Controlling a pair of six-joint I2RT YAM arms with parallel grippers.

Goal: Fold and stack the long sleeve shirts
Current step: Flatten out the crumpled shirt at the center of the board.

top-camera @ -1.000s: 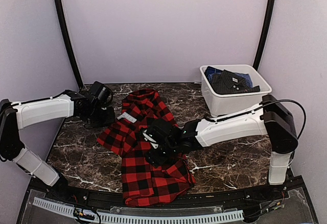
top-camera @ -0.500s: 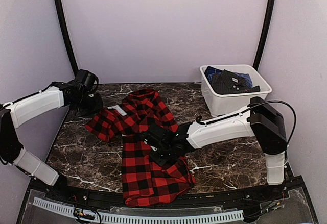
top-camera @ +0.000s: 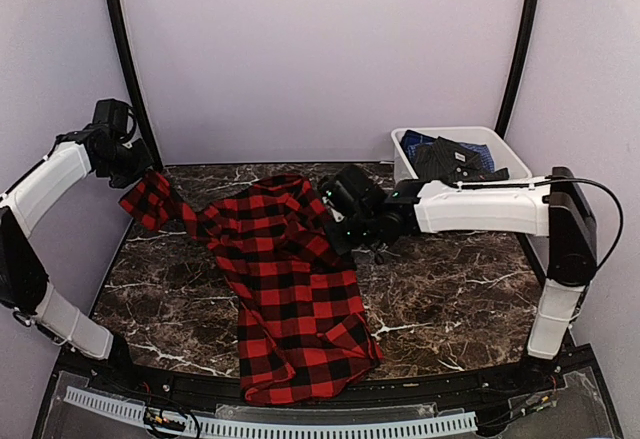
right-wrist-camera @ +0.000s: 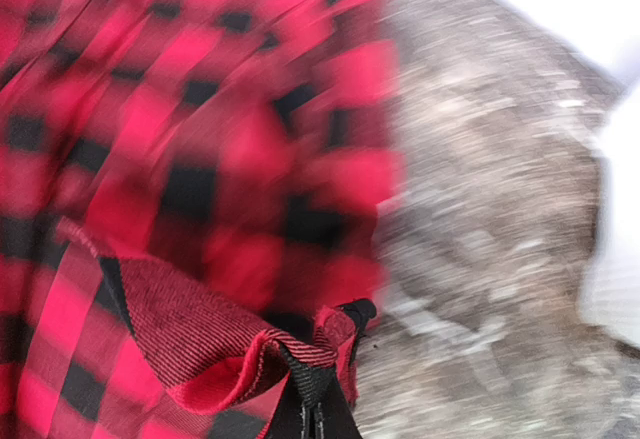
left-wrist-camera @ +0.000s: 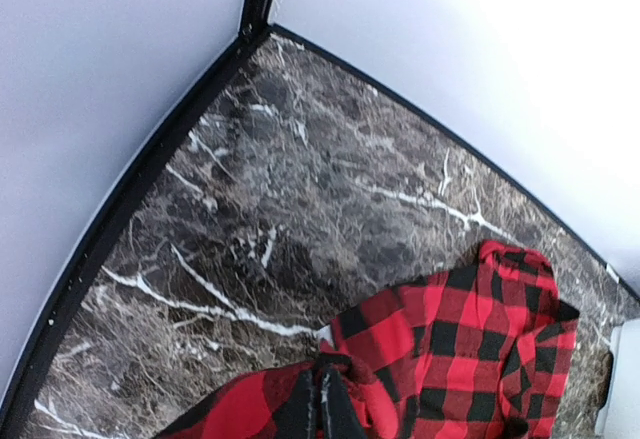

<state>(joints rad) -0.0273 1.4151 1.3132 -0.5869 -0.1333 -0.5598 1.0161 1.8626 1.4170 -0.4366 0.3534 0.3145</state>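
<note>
Your 2 tools have pulled apart in the last second, and the flannel shirt [top-camera: 290, 289] has opened out with them. A second ago your left tool [top-camera: 143, 174] was held a little above the table [top-camera: 450, 299] at the shirt's left edge. It is now raised toward the back-left corner, jaws fully closed on the end of what looks like a sleeve, which stretches from it down to the shirt's body. The left wrist view confirms this: the tool [left-wrist-camera: 320, 409] is pinched shut with red-and-black cloth [left-wrist-camera: 460, 349] bunched at its tips.

Your right tool [top-camera: 335, 224] was wide open over the middle of the shirt. It has since snapped shut and swung back and to the right, and it now sits at the shirt's upper right edge, near the white tub [top-camera: 460, 204]. Its wrist view is smeared with motion, but you can still see the tool [right-wrist-camera: 310, 409] clamped on a folded lip of the cloth [right-wrist-camera: 150, 159].

The shirt lies in the middle of the table, its top half drawn wide between the 2 grips and its lower half trailing crumpled toward the near edge. My reading is that you are still spreading it flat and no fold has been made. The dark clothes [top-camera: 455, 159] in the tub are not yet touched, so most of the task lies ahead.
</note>
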